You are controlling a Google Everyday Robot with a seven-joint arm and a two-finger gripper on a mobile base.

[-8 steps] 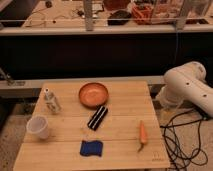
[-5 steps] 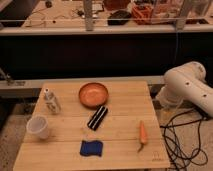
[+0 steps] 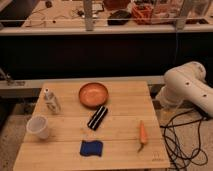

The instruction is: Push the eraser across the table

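The eraser (image 3: 97, 117), a small black oblong block with a pale stripe, lies at a slant near the middle of the light wooden table (image 3: 122, 150), just in front of the orange bowl (image 3: 93, 94). My white arm (image 3: 186, 89) stands off the table's right edge, apart from the eraser. The gripper itself does not show in this view; only the arm's white links do.
A flat blue wavy-edged pad (image 3: 91, 148) lies in front of the eraser. A carrot (image 3: 143, 134) lies at the right front. A white cup (image 3: 38, 127) and a small clear bottle (image 3: 51, 101) stand at the left. Black cables (image 3: 182, 142) trail on the floor at the right.
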